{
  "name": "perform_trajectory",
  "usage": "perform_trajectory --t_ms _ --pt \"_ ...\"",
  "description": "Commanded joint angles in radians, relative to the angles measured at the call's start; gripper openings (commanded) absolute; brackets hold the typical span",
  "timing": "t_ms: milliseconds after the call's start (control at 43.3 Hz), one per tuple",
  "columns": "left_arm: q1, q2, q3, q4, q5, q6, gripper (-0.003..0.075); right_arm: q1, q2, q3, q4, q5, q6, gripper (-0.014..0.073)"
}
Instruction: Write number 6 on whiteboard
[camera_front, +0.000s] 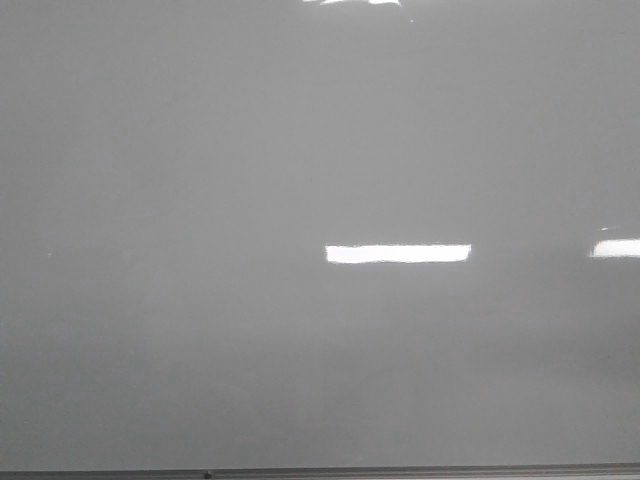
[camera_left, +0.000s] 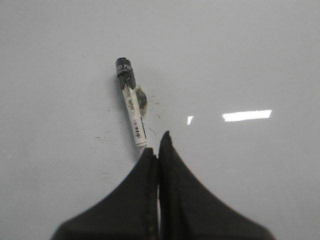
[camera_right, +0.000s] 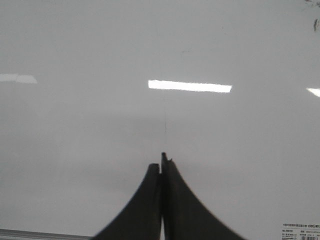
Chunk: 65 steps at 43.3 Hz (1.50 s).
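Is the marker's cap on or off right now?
On, it seems: the marker lies flat on the whiteboard with a black cap covering its far end, just ahead of the shut left pincer. Its near end is hidden.

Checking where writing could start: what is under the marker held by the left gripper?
Under the marker lies the whiteboard, with a dark smudge and faint scribbles beside it. The tip, under its black cap, is hidden. No 6 shows.
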Motion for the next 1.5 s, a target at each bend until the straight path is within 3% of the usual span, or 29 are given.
perform_trajectory --t_ms 0,1085,1339,1478 --pt "0.000 -0.015 0.006 -0.001 -0.082 -0.008 -0.0020 0.002 -0.015 -0.015 0.003 -0.072 -0.002 -0.0068" --pt "0.000 -0.015 0.006 -0.001 -0.082 -0.008 -0.0020 0.004 -0.015 -0.015 0.006 -0.095 -0.002 -0.0068" --pt "0.000 -0.015 -0.017 -0.016 -0.233 -0.008 -0.0020 0.004 -0.015 -0.066 0.035 -0.118 -0.002 -0.0068" --pt "0.000 0.010 -0.157 -0.025 -0.102 -0.008 -0.0020 0.004 -0.001 -0.196 0.036 -0.033 -0.002 -0.0068"
